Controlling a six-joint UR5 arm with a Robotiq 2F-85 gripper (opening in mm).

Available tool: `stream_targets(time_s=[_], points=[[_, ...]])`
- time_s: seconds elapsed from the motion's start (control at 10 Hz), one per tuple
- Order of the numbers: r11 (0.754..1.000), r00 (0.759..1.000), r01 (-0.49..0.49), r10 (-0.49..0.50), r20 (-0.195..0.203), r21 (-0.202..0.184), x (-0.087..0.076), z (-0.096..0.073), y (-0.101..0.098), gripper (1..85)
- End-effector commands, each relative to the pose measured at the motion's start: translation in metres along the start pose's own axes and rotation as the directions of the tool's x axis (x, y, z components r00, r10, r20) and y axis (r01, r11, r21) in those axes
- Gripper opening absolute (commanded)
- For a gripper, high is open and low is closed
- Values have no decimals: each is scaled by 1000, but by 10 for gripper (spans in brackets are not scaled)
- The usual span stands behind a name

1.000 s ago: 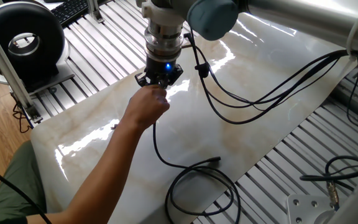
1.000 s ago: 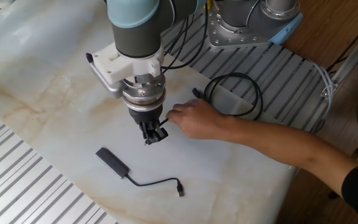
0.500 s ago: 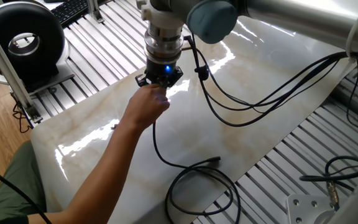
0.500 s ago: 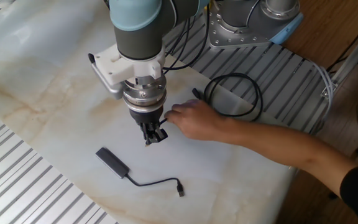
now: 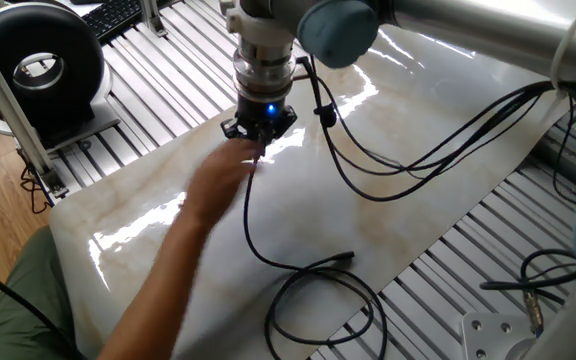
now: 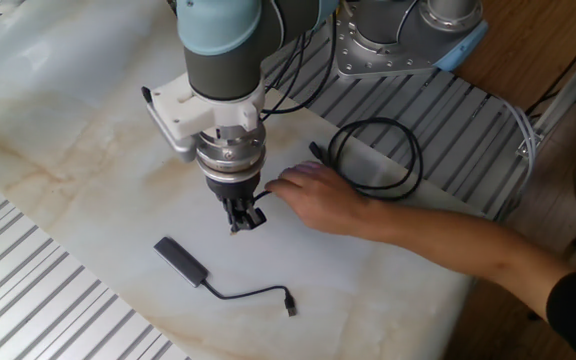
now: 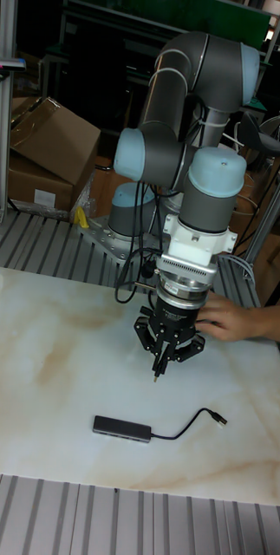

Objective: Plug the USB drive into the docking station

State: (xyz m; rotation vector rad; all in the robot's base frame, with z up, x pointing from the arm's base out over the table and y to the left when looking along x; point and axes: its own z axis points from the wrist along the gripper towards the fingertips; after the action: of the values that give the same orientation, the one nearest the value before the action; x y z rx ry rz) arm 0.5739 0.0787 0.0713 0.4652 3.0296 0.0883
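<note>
One gripper [image 7: 159, 366] pinches the USB drive [image 7: 158, 371] (tip down) above the docking station [image 7: 121, 427].

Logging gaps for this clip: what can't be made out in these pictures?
- One fixed view: person's hand motion-blurred; dock not visible there.
- Other fixed view: gripper grip on the USB plug too small to judge.
- Tall view: ports on the dock too small; hand partly behind the arm.

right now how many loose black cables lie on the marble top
2: the docking station trails a short tail in front of the gripper; the USB drive's long cable loops by the person's hand. Others may be hidden.
</note>
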Motion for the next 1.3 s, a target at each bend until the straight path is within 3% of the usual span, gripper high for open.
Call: stream_targets(time_s=[0.0, 0.1, 0.3, 0.5, 0.6, 0.8, 1.0, 1.2], points=[[997, 996, 71, -69, -57, 40, -4, -9, -21, 13], [994, 994, 100, -98, -54, 38, -13, -11, -23, 13], [977, 980, 196, -192, -52, 86, -30, -17, -44, 13], [950, 956, 293, -291, -33, 110, -56, -18, -61, 13], [948, 954, 299, -298, -25, 112, -64, -17, -64, 13], [947, 957, 289, -289, -21, 144, -70, -15, -73, 13], [946, 958, 286, -288, -12, 151, -75, -13, -79, 13], [938, 950, 312, -312, -28, 151, -68, -7, -78, 13]])
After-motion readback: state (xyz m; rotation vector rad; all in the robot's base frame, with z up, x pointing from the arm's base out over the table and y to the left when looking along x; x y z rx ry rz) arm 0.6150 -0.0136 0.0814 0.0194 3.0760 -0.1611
